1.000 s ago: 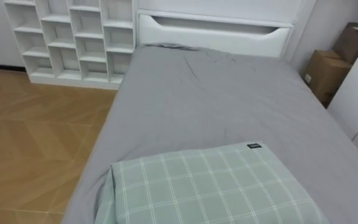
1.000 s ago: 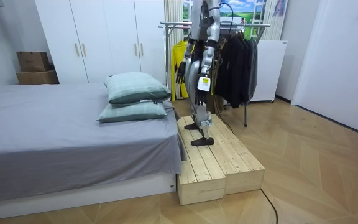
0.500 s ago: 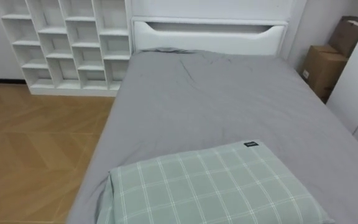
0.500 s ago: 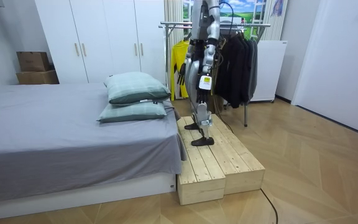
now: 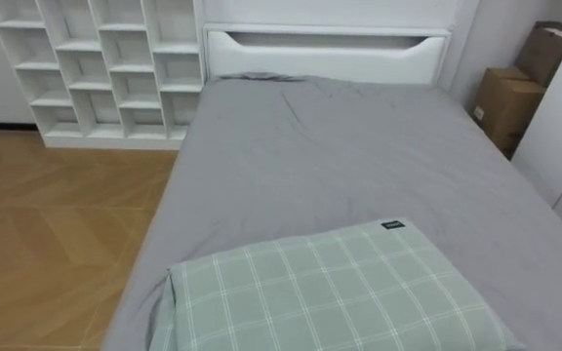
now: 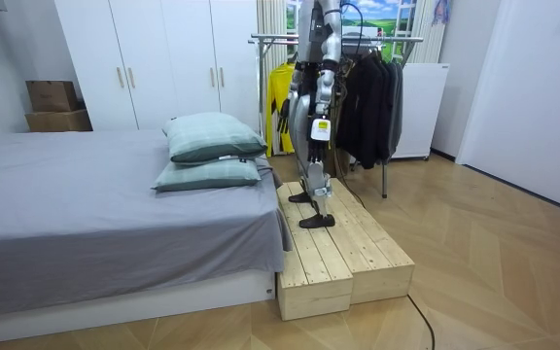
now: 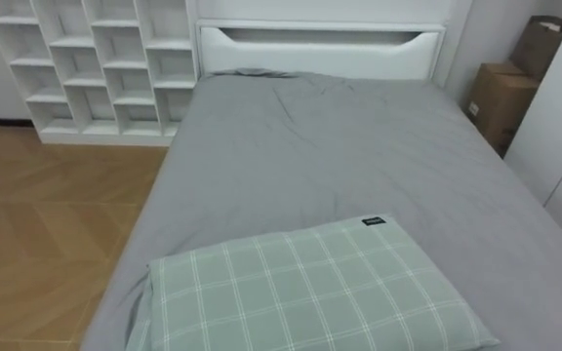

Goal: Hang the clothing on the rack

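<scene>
Hanging dark clothes point(image 6: 366, 102) on rack point(image 6: 272, 40)

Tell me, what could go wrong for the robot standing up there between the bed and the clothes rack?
1. It stands on a raised wooden platform with a drop to the floor beside it; a misplaced step could topple it.
2. Its eyes face the bed and the checked pillow, while the clothes rack is behind it, so it must turn on that narrow footing.
3. Dark clothes crowd the rack; another garment could snag.
</scene>
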